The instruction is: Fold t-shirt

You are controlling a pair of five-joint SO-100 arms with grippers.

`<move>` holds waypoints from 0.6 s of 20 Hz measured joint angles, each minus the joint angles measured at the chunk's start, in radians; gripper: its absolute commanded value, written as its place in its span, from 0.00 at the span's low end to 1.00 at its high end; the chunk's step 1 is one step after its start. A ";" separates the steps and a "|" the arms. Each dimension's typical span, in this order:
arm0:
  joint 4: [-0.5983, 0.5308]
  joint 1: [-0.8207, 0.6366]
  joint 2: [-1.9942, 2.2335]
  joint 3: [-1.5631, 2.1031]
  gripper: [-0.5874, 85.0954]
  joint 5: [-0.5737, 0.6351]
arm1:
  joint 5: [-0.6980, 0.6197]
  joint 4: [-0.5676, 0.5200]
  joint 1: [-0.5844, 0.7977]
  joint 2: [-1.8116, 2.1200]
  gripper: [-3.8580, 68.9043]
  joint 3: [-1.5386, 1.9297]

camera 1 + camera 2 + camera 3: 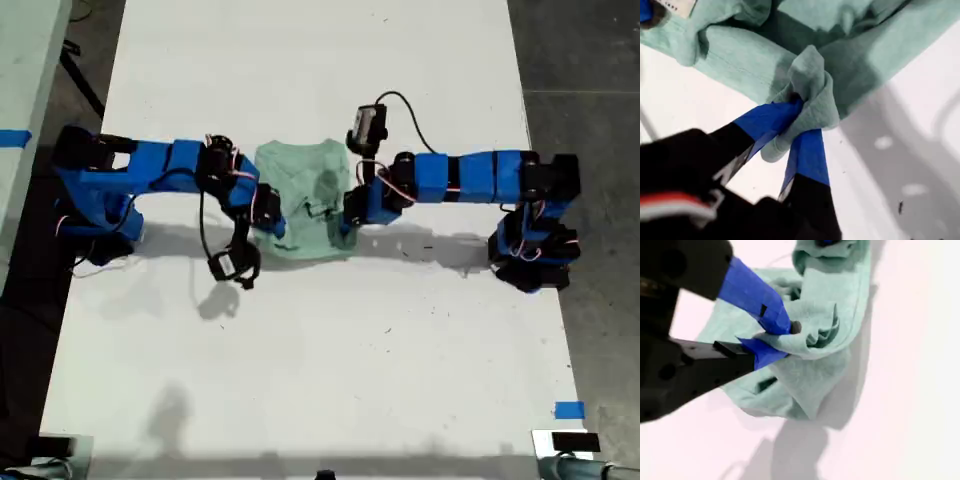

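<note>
My first claw [797, 122], my second claw [777, 340]: both pinching one t-shirt [305, 195].

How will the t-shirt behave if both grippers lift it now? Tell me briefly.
Probably floppy: the t-shirt bunches into folds where my first gripper and my second gripper pinch it. It likely sags between them, as its free edges hang loose. It seems light and unlikely to slip from the shut jaws.

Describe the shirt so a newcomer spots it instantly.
On the long white table, look between the two blue arms that reach toward each other. The crumpled pale mint-green cloth t-shirt lies there, pinched by my first gripper and my second gripper; it is the only soft, green thing.
</note>
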 measured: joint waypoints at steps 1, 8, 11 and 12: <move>0.005 -0.071 0.006 0.000 0.01 0.031 | -0.032 -0.002 0.048 -0.003 0.04 -0.021; 0.035 -0.339 0.006 0.000 0.01 0.166 | -0.215 -0.025 0.235 -0.187 0.04 -0.256; 0.035 -0.403 0.006 0.000 0.01 0.192 | -0.259 -0.031 0.282 -0.273 0.04 -0.347; 0.028 -0.425 0.005 0.000 0.01 0.204 | -0.270 -0.031 0.296 -0.291 0.04 -0.370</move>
